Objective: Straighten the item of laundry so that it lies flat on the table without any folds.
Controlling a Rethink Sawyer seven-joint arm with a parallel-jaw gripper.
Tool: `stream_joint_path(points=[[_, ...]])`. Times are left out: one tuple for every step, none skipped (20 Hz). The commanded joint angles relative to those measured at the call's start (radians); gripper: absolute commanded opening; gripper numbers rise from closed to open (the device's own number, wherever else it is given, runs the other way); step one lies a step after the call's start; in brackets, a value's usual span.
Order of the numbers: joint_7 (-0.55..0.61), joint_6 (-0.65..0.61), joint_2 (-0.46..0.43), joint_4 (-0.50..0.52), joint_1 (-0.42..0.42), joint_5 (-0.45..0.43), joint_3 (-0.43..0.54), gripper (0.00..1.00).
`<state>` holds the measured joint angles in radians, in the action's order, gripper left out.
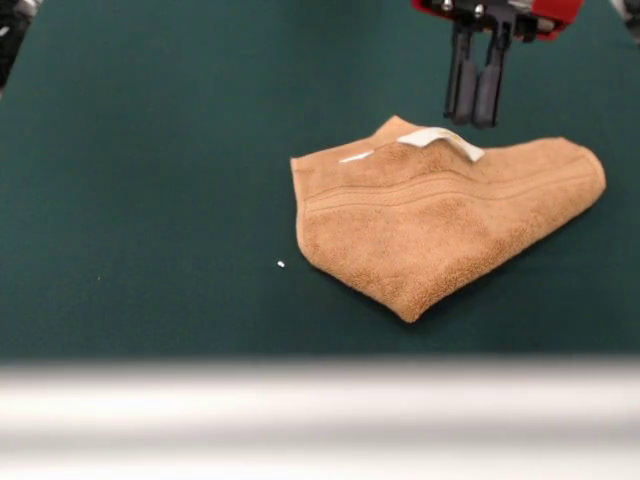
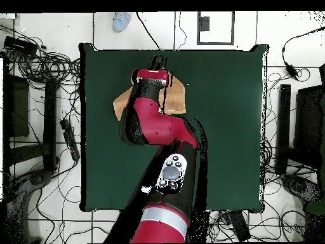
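Observation:
The orange-tan towel (image 1: 440,220) lies folded over on the dark green table (image 1: 150,180), right of the middle in the front view. Its folded point faces the front edge. A woven border band runs across it, and its white label (image 1: 442,141) sticks up at the far corner. My gripper (image 1: 473,120) hangs just above and behind that label, its black fingers pressed together and holding nothing. In the overhead view my red arm (image 2: 155,124) covers most of the towel (image 2: 176,98).
A small white speck (image 1: 281,264) lies on the cloth left of the towel. The table's pale front edge (image 1: 320,410) runs across the bottom. Cables and black equipment (image 2: 38,95) surround the table, and a shoe (image 2: 122,21) shows beyond it.

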<state>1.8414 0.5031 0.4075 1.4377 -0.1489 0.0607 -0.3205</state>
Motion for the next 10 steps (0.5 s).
stream_joint_path(points=[[0.045,-0.159,-0.052,-0.055,-0.034,0.027,0.026,0.00],[0.047,-0.168,-0.052,-0.060,-0.033,0.022,0.027,0.00],[0.047,-0.179,-0.054,-0.067,-0.033,0.022,0.026,0.00],[0.047,-0.189,-0.056,-0.075,-0.033,0.023,0.025,0.00],[0.046,-0.199,-0.057,-0.082,-0.033,0.024,0.024,0.00],[0.046,-0.209,-0.059,-0.090,-0.034,0.025,0.023,0.00],[0.050,-0.206,-0.063,-0.089,-0.038,0.029,0.019,0.00],[0.052,-0.207,-0.068,-0.093,-0.041,0.033,0.015,0.00],[0.059,-0.202,-0.074,-0.087,-0.044,0.036,0.014,0.00],[0.065,-0.210,-0.081,-0.089,-0.044,0.041,0.015,0.00]])
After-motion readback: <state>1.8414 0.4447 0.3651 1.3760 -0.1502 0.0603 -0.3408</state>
